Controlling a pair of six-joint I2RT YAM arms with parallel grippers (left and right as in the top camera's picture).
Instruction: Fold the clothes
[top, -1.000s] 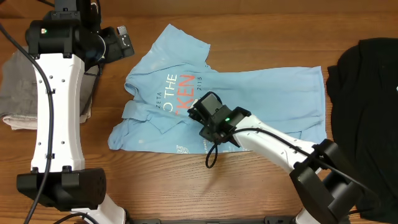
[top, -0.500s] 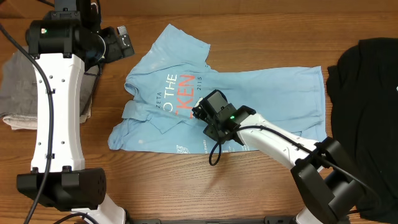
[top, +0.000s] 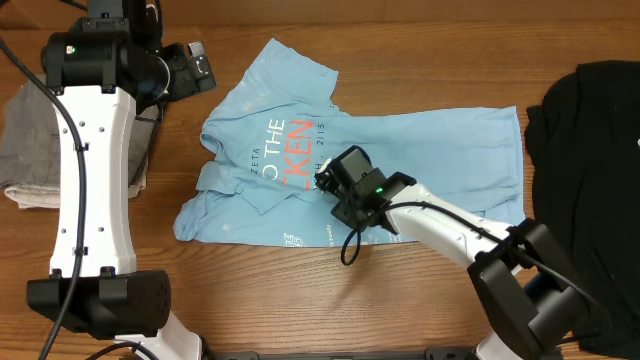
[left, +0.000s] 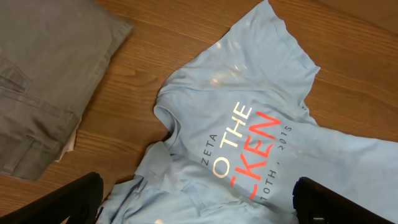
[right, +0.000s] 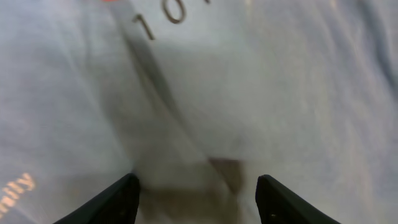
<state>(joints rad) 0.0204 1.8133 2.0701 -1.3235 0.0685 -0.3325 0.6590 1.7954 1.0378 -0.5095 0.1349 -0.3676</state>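
Note:
The clothes being folded are a light blue T-shirt with dark blue, white and orange-red lettering, spread crumpled on the wooden table, its left side partly doubled over. My right gripper rests low on the shirt's middle, just below the lettering. In the right wrist view its fingers stand apart over blurred blue cloth, and a soft fold lies between them. My left gripper hangs open above the table, up and left of the shirt. The left wrist view shows the shirt below the wide-apart left gripper.
A folded grey garment lies at the table's left edge, also seen as grey cloth in the left wrist view. A black garment is heaped at the right. The left arm's white column passes over the grey garment.
My right gripper has slid a little to the right across the shirt. The left arm has not moved.

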